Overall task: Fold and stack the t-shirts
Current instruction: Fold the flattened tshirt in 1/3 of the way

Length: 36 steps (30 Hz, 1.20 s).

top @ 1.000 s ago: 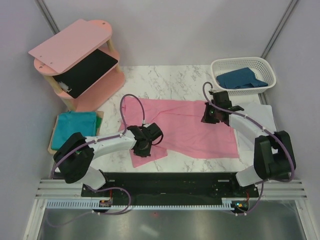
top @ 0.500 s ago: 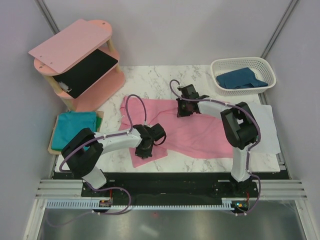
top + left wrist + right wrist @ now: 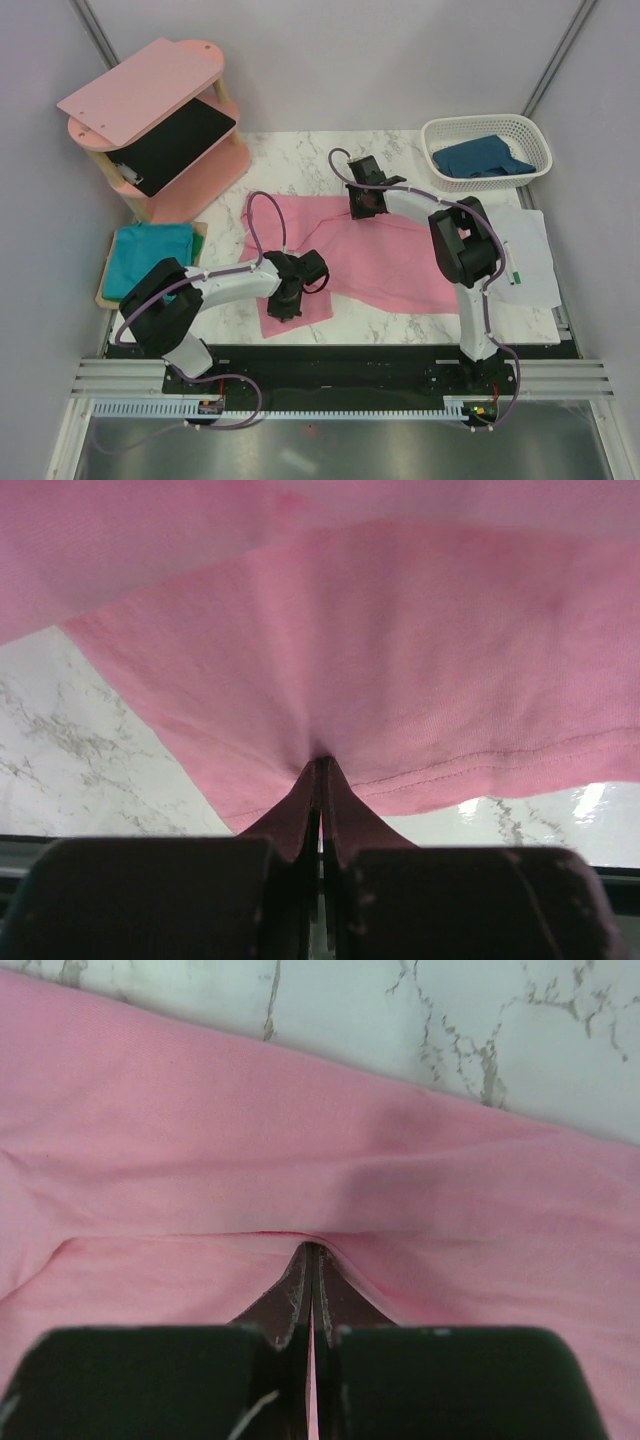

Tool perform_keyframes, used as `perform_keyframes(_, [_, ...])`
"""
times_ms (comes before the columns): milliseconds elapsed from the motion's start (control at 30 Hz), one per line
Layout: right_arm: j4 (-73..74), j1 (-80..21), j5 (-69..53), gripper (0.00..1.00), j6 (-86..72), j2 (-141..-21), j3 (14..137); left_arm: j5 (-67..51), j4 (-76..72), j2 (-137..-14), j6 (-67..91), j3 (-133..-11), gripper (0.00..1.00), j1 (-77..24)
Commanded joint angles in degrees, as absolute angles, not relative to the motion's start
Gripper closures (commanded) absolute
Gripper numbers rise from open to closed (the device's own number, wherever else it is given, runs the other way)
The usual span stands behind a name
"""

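My left gripper (image 3: 320, 768) is pinched tight on a stitched hem of the pink t-shirt (image 3: 400, 262), at its near-left corner. My right gripper (image 3: 308, 1256) is likewise clamped on a fold of the same shirt, along its far edge. The shirt lies spread on the marble table (image 3: 330, 150), rumpled between my two grips. The teal t-shirt (image 3: 150, 255) sits in the tray (image 3: 104, 292) to the left, and the dark blue t-shirt (image 3: 480, 160) lies in the white basket (image 3: 540, 140) at the far right. In my judgement the step in hand is pulling the pink shirt flat and straight, before folding. To do it well, I should ease the grips apart, hold the cloth between them lightly taut, and keep it low over the table. I should straighten the edges before letting go. I should release only once the cloth lies flat, since a slack span will likely crease.
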State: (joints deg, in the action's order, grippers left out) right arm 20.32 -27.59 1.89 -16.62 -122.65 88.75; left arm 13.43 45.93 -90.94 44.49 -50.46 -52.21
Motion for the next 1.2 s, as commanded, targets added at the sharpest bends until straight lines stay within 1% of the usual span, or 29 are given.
perform_keyframes(0, [23.47, -27.25, 7.38, 1.0, -14.59, -125.86, 92.37, 11.17, 53.51, -90.8, 49.21, -47.11, 0.98, -52.56])
perform_keyframes(133, [23.64, -26.98, 6.68, 1.0, -14.59, -127.0, 93.34, 8.97, 58.78, -87.99, 50.71, -46.5, 0.98, -52.47])
perform_keyframes(267, [23.73, -26.72, 6.24, 1.0, -14.41, -126.91, 93.08, 7.56, 60.55, -83.25, 51.42, -46.05, 0.98, -52.73])
perform_keyframes(367, [23.73, -26.72, 6.33, 1.0, -14.15, -126.39, 92.47, 7.56, 63.27, -81.92, 51.86, -46.76, 0.98, -52.91])
perform_keyframes(567, [23.12, -26.72, 5.54, 1.0, -14.06, -122.09, 89.31, 8.43, 65.39, -78.05, 52.56, -47.46, 0.98, -53.87])
perform_keyframes(700, [21.62, -26.72, 3.96, 1.0, -14.76, -115.86, 85.96, 13.69, 64.43, -74.71, 54.58, -49.74, 0.98, -53.96])
perform_keyframes(800, [21.01, -26.72, 1.95, 1.0, -15.64, -111.82, 84.03, 15.64, 61.8, -76.72, 53.53, -51.59, 0.98, -53.97])
perform_keyframes(900, [21.01, -26.72, 1.58, 1.0, -16.35, -107.42, 82.18, 16.7, 60.12, -81.72, 52.39, -53.17, 0.98, -53.96])
perform_keyframes(1067, [21.35, -26.37, 1.41, 1.0, -17.05, -101.0, 79.2, 16.17, 55.11, -89.45, 51.15, -54.31, 0.98, -53.97])
perform_keyframes(1167, [21.79, -25.93, 2.11, 1.0, -17.05, -97.3, 77.96, 15.47, 52.3, -91.66, 50.71, -53.97, 0.98, -53.96])
